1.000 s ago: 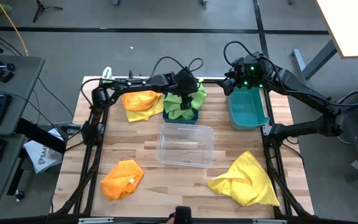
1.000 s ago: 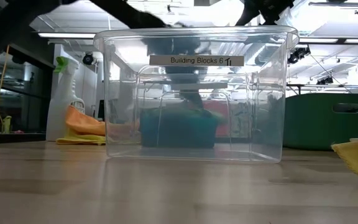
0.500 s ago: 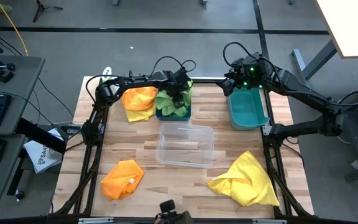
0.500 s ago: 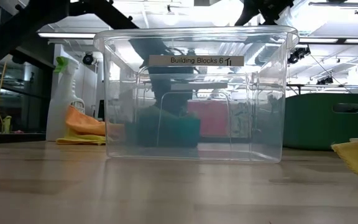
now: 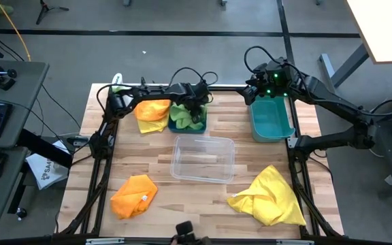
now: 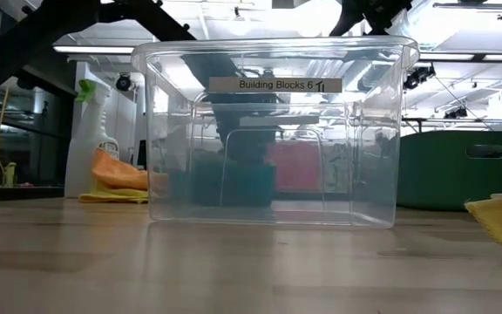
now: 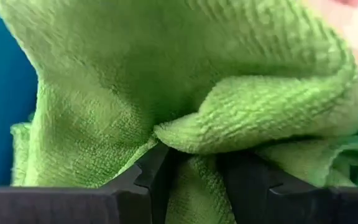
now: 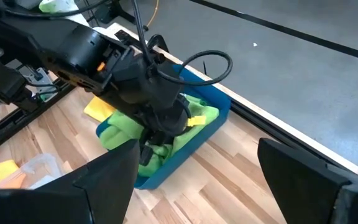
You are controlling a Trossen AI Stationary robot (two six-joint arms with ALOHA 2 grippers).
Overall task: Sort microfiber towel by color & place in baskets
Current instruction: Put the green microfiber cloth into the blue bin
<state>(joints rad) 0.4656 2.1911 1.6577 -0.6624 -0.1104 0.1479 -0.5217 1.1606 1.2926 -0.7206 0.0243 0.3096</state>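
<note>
My left gripper (image 5: 196, 107) is down in the dark blue bin (image 5: 177, 126) at the table's far side, part open and pressed into a lime green towel (image 7: 185, 81) that fills the bin. In the right wrist view the green towels (image 8: 194, 118) lie bunched inside the blue bin (image 8: 213, 106). My right gripper (image 8: 207, 180) is open and hovers over the far end of the teal bin (image 5: 272, 120). The clear bin (image 5: 203, 158) stands mid-table. An orange-and-yellow towel pile (image 5: 152, 111) lies left of the blue bin. An orange towel (image 5: 133, 195) and a yellow towel (image 5: 269, 196) lie near the front edge. My left gripper presses its two part-open fingers into the green towel (image 7: 194, 146), coming from above and pointing down into the bin. The rest of the towel lies bunched in the blue bin around the fingers.
A white spray bottle with a green top (image 6: 90, 131) stands at the far left corner. Bare wood lies between the clear bin and the two front towels. The table's dark frame rails (image 5: 101, 170) run along both sides.
My left gripper has moved toward the table's left edge and lower into the blue bin. The green towel that hung over the bin's right rim is now gathered inside. The blue bin itself has slid a little to the left.
</note>
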